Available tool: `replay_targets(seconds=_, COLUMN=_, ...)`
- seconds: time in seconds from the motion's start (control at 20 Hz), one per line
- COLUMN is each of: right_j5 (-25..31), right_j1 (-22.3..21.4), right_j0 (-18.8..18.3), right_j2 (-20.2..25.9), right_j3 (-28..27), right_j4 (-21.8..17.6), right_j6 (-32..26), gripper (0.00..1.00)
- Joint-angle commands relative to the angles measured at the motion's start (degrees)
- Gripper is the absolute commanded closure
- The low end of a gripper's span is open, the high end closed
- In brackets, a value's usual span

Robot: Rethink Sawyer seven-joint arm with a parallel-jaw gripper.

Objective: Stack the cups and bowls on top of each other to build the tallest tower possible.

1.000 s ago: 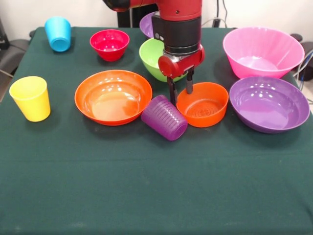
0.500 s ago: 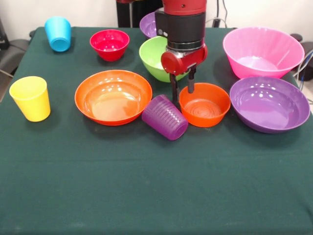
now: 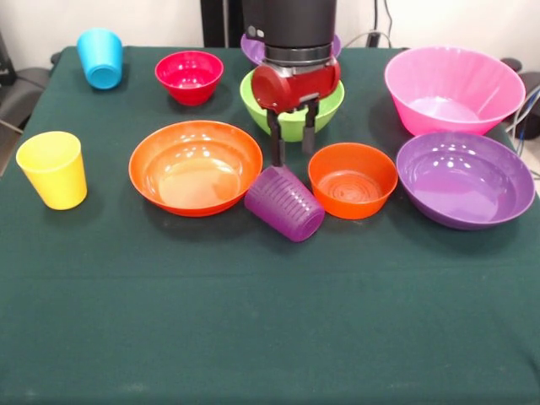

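Note:
My gripper hangs open with nothing between its fingers, just above the table between the wide orange bowl and the small orange bowl. The purple cup lies on its side right in front of the fingertips, touching both orange bowls. Behind the gripper sits the green bowl, partly hidden by it. A purple bowl peeks out farther back. The red bowl, the blue cup and the yellow cup stand at the left. No tower stands.
The large pink bowl and a second purple bowl fill the right side. The dark green table cloth stretches toward the front edge. Cables hang behind the table at the right.
The gripper has risen and shifted left, away from the small orange bowl's rim. That bowl slid slightly right and now sits free on the cloth.

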Motion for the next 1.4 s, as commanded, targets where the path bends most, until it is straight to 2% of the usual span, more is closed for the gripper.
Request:
replay_targets(seconds=0.05, right_j5=-2.2, right_j1=1.1, right_j0=0.9, right_j2=-1.3, right_j3=0.8, right_j4=-0.8, right_j6=4.2, gripper=0.00)
replay_targets(seconds=0.3, right_j5=-4.1, right_j1=1.8, right_j0=2.6, right_j2=-3.8, right_j3=0.1, right_j4=-2.0, right_j6=6.6, gripper=0.00)
replay_targets(seconds=0.55, right_j5=-3.0, right_j1=2.0, right_j0=2.2, right_j2=-3.4, right_j3=1.3, right_j4=-0.9, right_j6=5.2, gripper=0.00)
replay_targets(seconds=0.95, right_j5=1.0, right_j1=5.7, right_j0=0.6, right_j2=-0.9, right_j3=0.5, right_j4=1.1, right_j6=0.8, gripper=0.00)
replay_targets(seconds=1.25, right_j5=-3.0, right_j1=5.5, right_j0=1.8, right_j2=-1.4, right_j3=0.7, right_j4=-1.3, right_j6=1.4, gripper=0.00)
replay_targets(seconds=1.4, right_j5=-3.4, right_j1=5.4, right_j0=1.7, right_j2=-1.4, right_j3=1.2, right_j4=-1.3, right_j6=1.8, gripper=0.00)
